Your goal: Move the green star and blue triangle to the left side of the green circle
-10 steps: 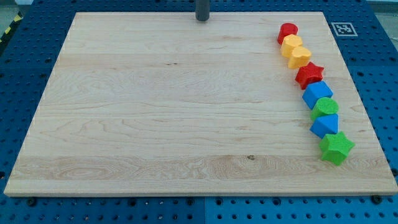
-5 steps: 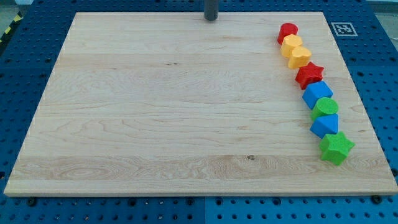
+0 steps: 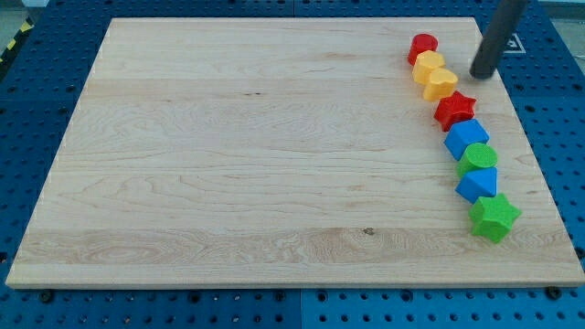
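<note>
Overhead, the table [image 3: 256, 155] was a pale wooden board with grain running left to right, lying on a blue pegboard [image 3: 37, 91] studded with holes; a black-and-white marker [image 3: 508, 42] sat at the view's top right corner, partly behind my rod. I had no jaws, so nothing was grasped. My tip [image 3: 482, 75] rested near the view's top right, just right of the yellow heart [image 3: 441, 84] and above the red star [image 3: 454, 110], touching neither.

Eight blocks ran in a curving chain down the view's right side: red cylinder [image 3: 422, 47], yellow block [image 3: 428, 64], yellow heart, red star, blue block [image 3: 465, 138], green circle [image 3: 478, 159], blue triangle [image 3: 477, 184], green star [image 3: 494, 217]. Neighbours touched or nearly did. The blue triangle's point seemed to aim up toward the circle, though I couldn't be sure. The star sat lowest, below and slightly right of the circle; I couldn't tell any long axis.
</note>
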### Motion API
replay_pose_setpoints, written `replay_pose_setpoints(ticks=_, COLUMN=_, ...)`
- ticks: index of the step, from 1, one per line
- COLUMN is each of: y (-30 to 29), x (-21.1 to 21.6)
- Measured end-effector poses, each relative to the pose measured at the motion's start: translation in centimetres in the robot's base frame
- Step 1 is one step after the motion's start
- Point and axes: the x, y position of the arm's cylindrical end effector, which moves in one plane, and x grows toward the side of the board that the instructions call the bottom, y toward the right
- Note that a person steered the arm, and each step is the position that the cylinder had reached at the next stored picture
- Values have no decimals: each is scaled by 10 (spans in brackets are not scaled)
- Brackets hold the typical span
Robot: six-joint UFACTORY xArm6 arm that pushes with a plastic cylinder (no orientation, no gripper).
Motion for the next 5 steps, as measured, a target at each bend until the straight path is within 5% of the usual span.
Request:
replay_pose_setpoints(ticks=1, y=0, x=73)
replay_pose_setpoints(ticks=3, y=6, x=98)
replay_pose_setpoints(ticks=5, y=13, x=203)
